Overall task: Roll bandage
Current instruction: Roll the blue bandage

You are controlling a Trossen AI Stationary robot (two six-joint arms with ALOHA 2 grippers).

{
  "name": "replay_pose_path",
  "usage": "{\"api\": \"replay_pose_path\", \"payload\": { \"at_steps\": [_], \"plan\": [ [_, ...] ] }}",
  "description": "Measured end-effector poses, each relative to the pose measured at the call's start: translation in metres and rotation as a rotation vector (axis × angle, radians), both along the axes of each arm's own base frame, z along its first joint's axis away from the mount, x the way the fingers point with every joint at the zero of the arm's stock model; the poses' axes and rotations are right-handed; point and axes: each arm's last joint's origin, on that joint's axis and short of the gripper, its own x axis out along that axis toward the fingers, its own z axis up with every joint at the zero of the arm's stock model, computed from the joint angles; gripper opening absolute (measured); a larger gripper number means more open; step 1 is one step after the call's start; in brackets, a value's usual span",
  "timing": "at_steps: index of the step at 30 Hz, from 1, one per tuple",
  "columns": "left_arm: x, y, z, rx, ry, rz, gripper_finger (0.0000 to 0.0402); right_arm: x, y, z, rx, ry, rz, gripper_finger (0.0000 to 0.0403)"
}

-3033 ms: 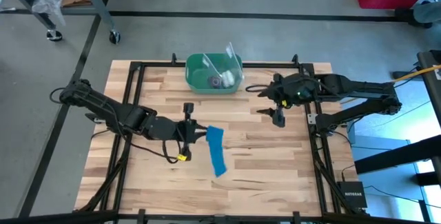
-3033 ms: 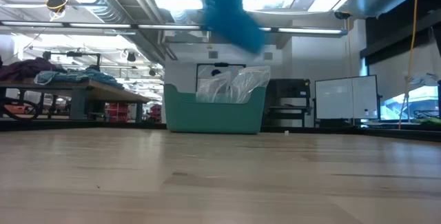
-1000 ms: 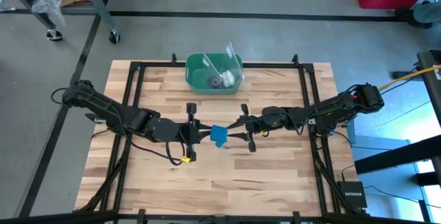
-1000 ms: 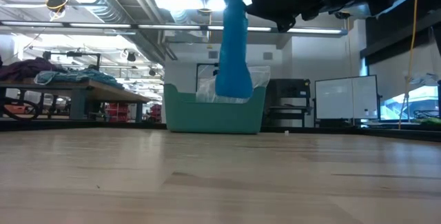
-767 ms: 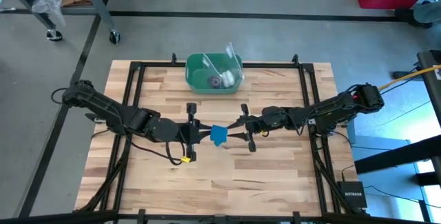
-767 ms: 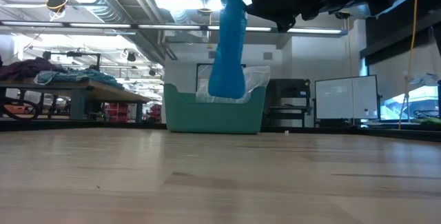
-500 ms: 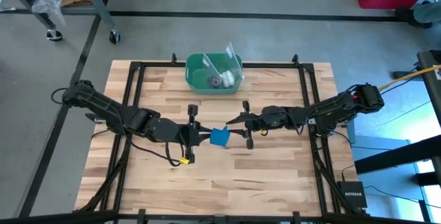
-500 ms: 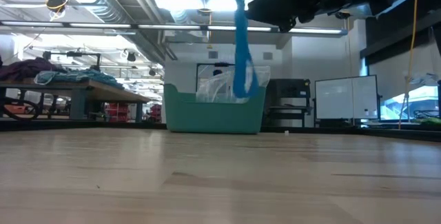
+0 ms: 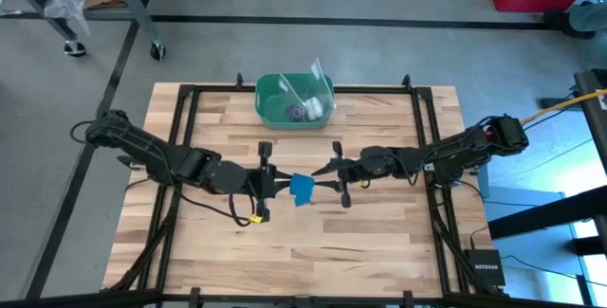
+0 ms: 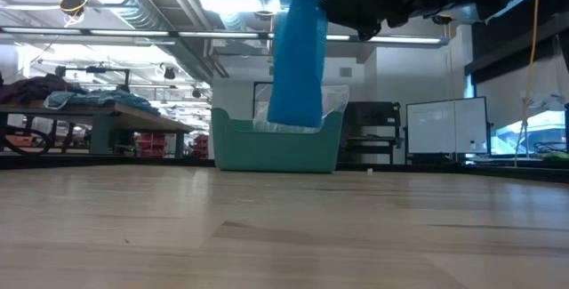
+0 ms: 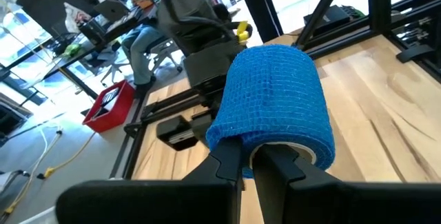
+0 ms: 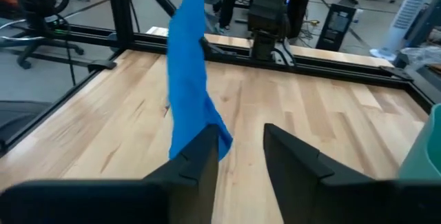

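Centrally above the wooden table [image 9: 379,232], the bandage [image 9: 302,189] is held aloft between the two arms. Its rolled part is pinched by the left gripper [image 9: 268,183], whose fingers [image 11: 231,165] are pressed together on the core; the roll's axis runs roughly along those fingers. A free tail [image 10: 295,53] hangs straight down, its long axis vertical, its end clear of the tabletop. The right gripper [image 9: 332,182] faces it from the right, fingers [image 12: 200,156] parted, one just beside the tail's lower end. A green bin [image 9: 294,100] stands at the far edge.
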Motion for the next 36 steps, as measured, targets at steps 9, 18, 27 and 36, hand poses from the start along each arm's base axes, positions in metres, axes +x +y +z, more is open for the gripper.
{"api": "replay_pose_path", "payload": {
  "at_steps": [9, 18, 27, 36],
  "plan": [
    [0.000, 0.000, 0.000, 0.000, 0.000, 0.000, 0.0015, 0.000, 0.001, 0.000, -0.013, -0.002, 0.036, 0.0016],
    [0.000, -0.004, 0.001, -0.018, -0.007, -0.051, 0.0015, 0.000, -0.003, -0.002, -0.041, 0.018, -0.087, 0.0008],
    [-0.020, -0.038, 0.018, 0.029, -0.115, -0.288, 0.0015, -0.006, -0.016, -0.018, -0.117, 0.183, -0.342, 0.0009],
    [-0.030, -0.044, 0.024, 0.079, -0.151, -0.158, 0.0015, -0.008, -0.016, -0.023, -0.024, 0.238, -0.365, 0.0055]
  ]
}}
